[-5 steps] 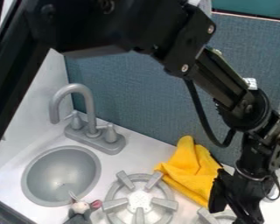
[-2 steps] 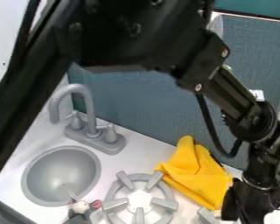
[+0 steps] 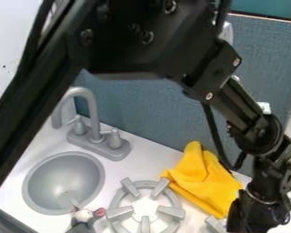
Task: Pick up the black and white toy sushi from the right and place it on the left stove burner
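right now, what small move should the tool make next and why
I'd probably raise the tool slightly before any sideways move: it hangs right by the cloth and the right burner, so a slide could snag either. I can't tell whether it touches the cloth.

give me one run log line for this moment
end effector: lower right, beside yellow cloth | plush mouse: between sink and burner | faucet: behind sink

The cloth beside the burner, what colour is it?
Plain yellow cloth, shown best in the camera view.
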Robot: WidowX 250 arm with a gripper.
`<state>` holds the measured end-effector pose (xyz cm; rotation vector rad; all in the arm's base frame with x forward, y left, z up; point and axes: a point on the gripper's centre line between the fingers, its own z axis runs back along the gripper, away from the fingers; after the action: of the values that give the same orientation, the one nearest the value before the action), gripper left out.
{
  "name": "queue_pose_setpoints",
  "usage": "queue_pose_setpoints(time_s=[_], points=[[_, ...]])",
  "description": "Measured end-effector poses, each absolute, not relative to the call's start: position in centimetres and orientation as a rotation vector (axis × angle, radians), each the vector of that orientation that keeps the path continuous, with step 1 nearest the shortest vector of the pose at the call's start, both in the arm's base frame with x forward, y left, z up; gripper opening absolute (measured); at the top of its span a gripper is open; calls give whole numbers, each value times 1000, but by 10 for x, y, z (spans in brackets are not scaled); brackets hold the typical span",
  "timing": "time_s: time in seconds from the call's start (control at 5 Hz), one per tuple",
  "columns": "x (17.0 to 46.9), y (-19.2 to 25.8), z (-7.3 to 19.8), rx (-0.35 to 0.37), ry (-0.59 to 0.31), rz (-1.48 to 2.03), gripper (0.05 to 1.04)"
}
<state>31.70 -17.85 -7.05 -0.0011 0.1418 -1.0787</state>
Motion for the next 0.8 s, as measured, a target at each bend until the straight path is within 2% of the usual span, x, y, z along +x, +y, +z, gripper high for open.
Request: queue_pose_setpoints(time_s=[0.4,0.6,0.8], points=[[325,-180,-73,16,80,-1033,962],[325,-181,-73,10,78,-1008,709],[325,-175,-76,-2,76,-943,539]])
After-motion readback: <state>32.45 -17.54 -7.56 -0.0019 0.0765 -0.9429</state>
